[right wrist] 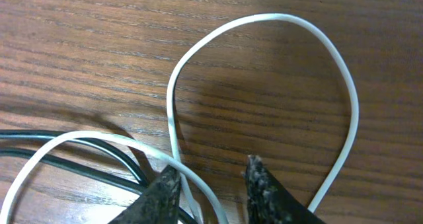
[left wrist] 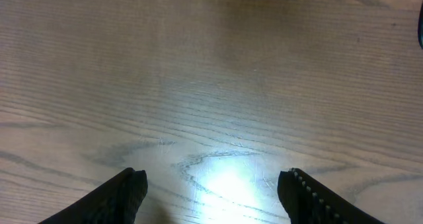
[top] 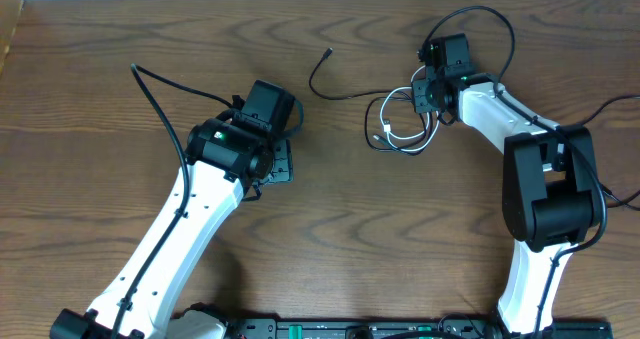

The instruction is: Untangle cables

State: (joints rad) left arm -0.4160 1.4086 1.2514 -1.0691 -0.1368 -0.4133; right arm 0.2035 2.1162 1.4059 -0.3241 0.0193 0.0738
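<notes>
White cord is the one in play here. It lies looped wide on the wooden desk just right of centre, its strands crossing a couple of black cords in a loose tangle. One black cord trails off left toward the middle, with its plug end lying free.

The right tool is right down on the tangle. Its jaws are drawn in narrow, but the gap is wider than the cord, and a white strand runs through that gap, hugging one finger. So it's not clamped on anything as far as the wrist view shows. The left tool is spread wide and empty over bare wood, off to the left and well apart from the tangle.

The step looks like grabbing the white cord to pull it clear of the black ones. To do that well, the robot wants the white strand centred in the gap, not riding one finger's edge. It should take only that strand, since the black cords pass just beside that finger and could get nipped too. Once it has hold, a slow lift and pull toward the open side of the loop, away from the black cords, should slide it free rather than cinch the crossing. The left tool could pin the black cords so the whole bundle doesn't drag along.
</notes>
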